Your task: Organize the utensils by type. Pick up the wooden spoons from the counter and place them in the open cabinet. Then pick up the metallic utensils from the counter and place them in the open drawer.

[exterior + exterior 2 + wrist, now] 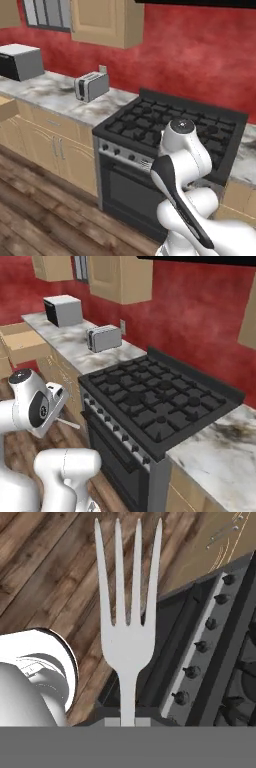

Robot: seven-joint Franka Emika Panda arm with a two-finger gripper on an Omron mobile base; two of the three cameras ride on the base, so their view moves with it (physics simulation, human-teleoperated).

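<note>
A silver fork [127, 637], one of the metallic utensils, stands straight up between my fingers in the hand view, tines away from the hand. My gripper [127, 719] is shut on its handle. From the right base camera the gripper [57, 408] hangs low in front of the stove, over the floor, with the thin fork [69, 423] sticking out sideways. The open drawer [25, 343] juts from the base cabinets under the marble counter [95, 358] at the left, and its corner [7, 107] is at the left edge. The wooden spoons and the open cabinet are out of view.
A black gas stove [175, 125] with a knob row [200, 647] and oven door sits just ahead of the arm. A toaster [91, 86] and a microwave [20, 61] stand on the counter [55, 95]. Wood floor [45, 572] lies below the hand.
</note>
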